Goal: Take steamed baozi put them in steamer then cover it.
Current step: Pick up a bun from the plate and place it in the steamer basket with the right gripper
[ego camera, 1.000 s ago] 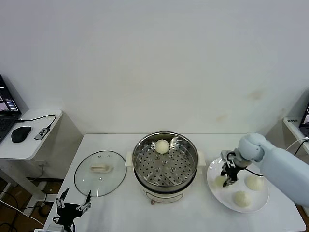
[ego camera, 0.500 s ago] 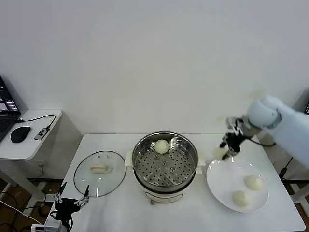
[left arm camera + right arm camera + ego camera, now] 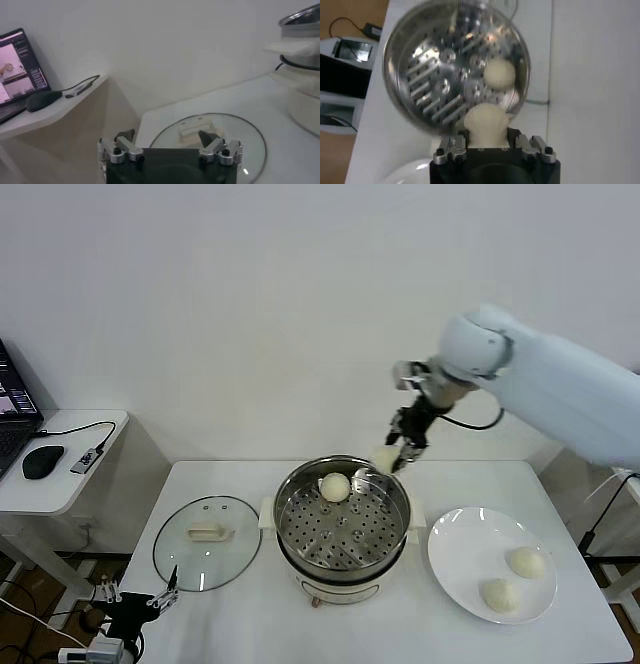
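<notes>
The right pincer (image 3: 398,456) hung above the steamer's (image 3: 343,519) far rim, on its plate side, pinching a baozi (image 3: 386,458) between its fingers. The coming move turned on one thing: the perforated tray lay below the pincer and a little toward the robot, so the bun probably needed to travel inward over the rim and then down. In the right wrist view the held bun (image 3: 486,122) sat right at the edge of the pot's opening (image 3: 451,60), not yet over the middle of the tray.

One baozi (image 3: 335,486) already rested on the tray near the steamer's far wall, just beside the spot below the pincer; a drop straight down might crowd it or catch the rim. Two more buns (image 3: 526,561) (image 3: 499,594) lay on the white plate (image 3: 470,569) to the steamer's right. The right arm was by far the nearer to both steamer and plate.

The left pincer (image 3: 134,602) waited low at the table's (image 3: 240,614) front edge, left of the steamer, its fingers spread and empty. Before it, left of the steamer and just beside it, lay the cover (image 3: 207,542), flat on the table with its handle up.

The buns looked smooth, round and cream-white, likely soft enough to dent under a firm squeeze. The steamer was shiny steel with pale side handles.
</notes>
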Available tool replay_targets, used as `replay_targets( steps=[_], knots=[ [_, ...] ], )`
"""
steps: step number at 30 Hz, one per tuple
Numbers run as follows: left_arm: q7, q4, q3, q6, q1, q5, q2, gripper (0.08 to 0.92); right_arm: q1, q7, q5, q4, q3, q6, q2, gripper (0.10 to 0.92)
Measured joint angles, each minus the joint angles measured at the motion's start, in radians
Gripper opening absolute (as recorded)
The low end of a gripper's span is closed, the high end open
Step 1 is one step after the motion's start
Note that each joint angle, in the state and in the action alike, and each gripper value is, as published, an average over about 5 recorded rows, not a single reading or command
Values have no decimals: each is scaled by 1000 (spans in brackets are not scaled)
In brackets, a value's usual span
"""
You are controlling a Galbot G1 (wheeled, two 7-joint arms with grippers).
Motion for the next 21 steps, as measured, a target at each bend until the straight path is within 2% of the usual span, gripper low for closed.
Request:
replay_targets(
  steps=[21],
  knots=[
    [-12,-13,3,25,-5,0,2,823,-133,45,-36,-143,-60,-48,271,492]
  ],
)
